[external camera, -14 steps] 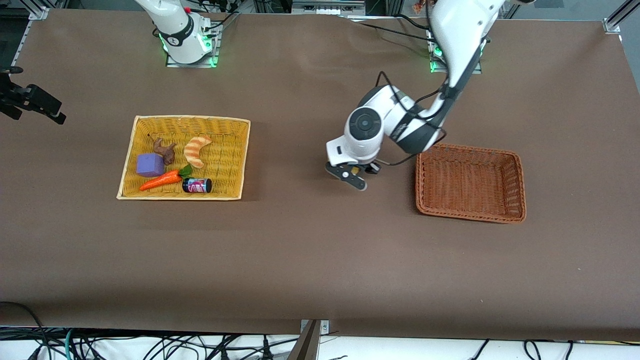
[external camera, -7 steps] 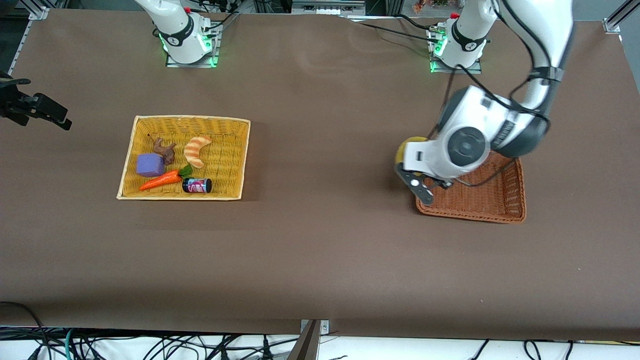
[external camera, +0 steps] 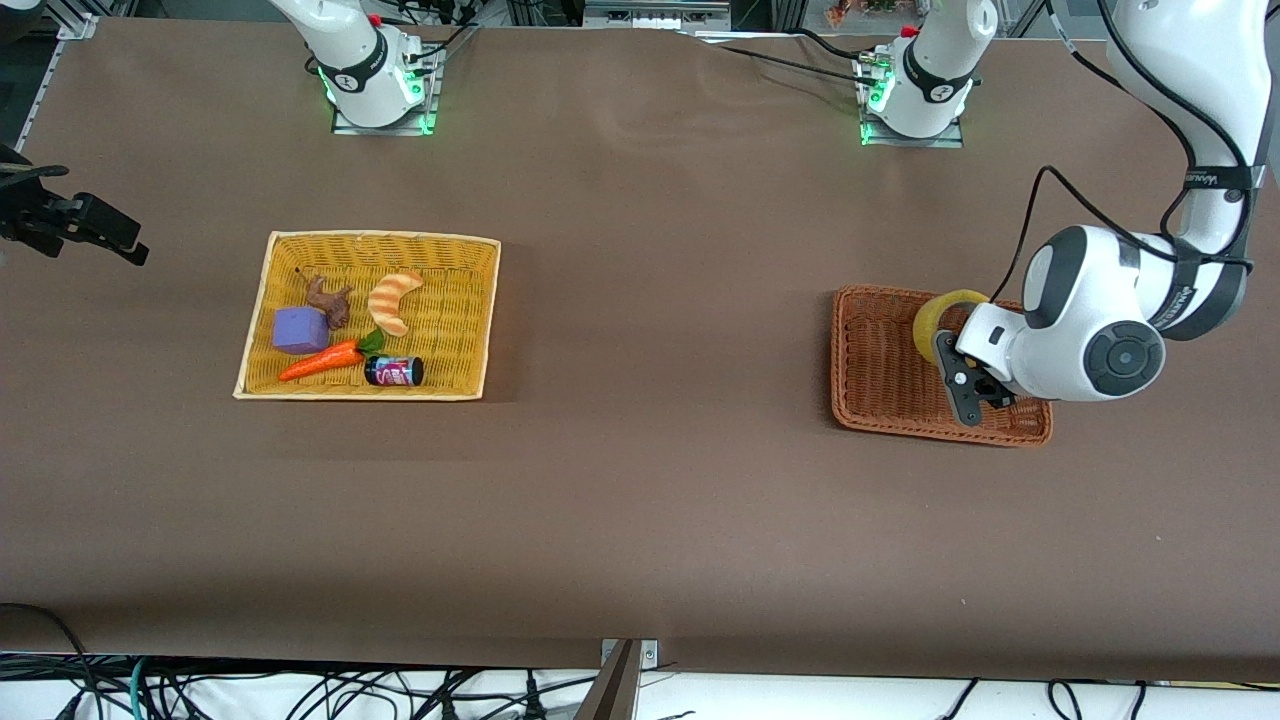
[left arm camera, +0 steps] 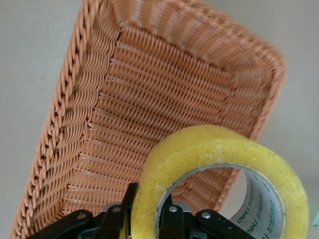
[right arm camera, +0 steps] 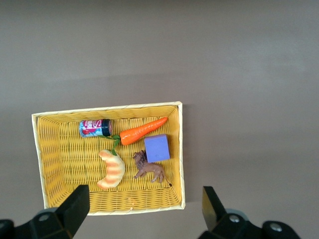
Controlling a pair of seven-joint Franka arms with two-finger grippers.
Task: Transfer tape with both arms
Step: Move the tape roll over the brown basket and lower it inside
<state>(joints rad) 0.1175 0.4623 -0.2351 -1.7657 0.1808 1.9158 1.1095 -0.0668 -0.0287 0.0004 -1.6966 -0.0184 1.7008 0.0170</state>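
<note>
The tape (external camera: 935, 318) is a yellowish ring with a grey core. My left gripper (external camera: 962, 380) is shut on its wall, one finger inside the ring and one outside, and holds it upright over the brown wicker basket (external camera: 880, 370). In the left wrist view the tape (left arm camera: 219, 149) fills the area at my left gripper (left arm camera: 148, 204), with the basket (left arm camera: 149, 89) below it. My right gripper (right arm camera: 144, 199) is open and empty, high up beside the yellow basket (right arm camera: 107, 107). In the front view it (external camera: 120, 240) shows at the right arm's end of the table.
The yellow basket (external camera: 385, 238) holds a croissant toy (external camera: 393, 300), a purple block (external camera: 300, 330), a carrot (external camera: 320, 362), a brown animal figure (external camera: 330, 300) and a small can (external camera: 393, 372). Bare brown table lies between the two baskets.
My left arm has swung with the tape from over the middle of the table to over the brown basket. My right gripper has shifted only slightly.
</note>
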